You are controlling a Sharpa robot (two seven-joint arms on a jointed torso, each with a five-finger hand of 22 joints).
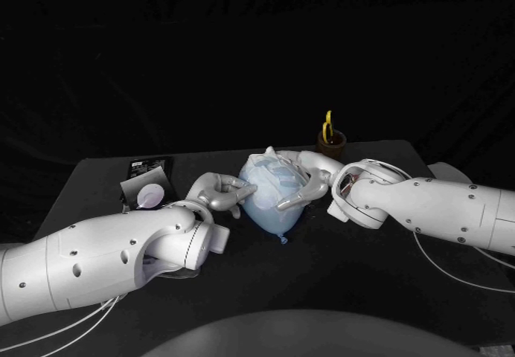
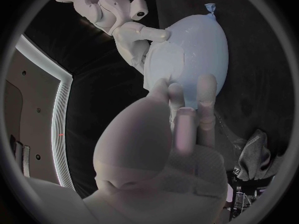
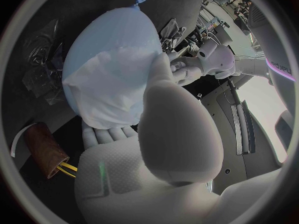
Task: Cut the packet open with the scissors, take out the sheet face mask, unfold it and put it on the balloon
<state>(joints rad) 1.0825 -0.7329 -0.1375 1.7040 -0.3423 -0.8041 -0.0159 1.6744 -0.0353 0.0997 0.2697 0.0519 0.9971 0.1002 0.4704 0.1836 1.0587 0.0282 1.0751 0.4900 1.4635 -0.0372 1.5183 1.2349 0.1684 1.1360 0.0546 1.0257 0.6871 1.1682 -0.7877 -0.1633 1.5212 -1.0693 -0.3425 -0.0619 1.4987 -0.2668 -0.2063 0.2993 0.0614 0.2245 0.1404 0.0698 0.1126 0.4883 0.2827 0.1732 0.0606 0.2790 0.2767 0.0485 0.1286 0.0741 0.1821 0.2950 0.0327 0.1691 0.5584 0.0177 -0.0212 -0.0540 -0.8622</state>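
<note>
A pale blue balloon lies on the black table between my two hands, its knot toward the robot. A white sheet mask is draped over its far, wide part; the mask shows wrinkled on the balloon in the right wrist view. My left hand touches the balloon's left side with its fingertips on the balloon. My right hand cups the balloon's right and far side, fingers on the mask. The opened packet lies at the left of the table.
A brown cup holding the yellow-handled scissors stands at the back right of the table. Another dark packet lies behind the opened one. The cup appears close to my right palm.
</note>
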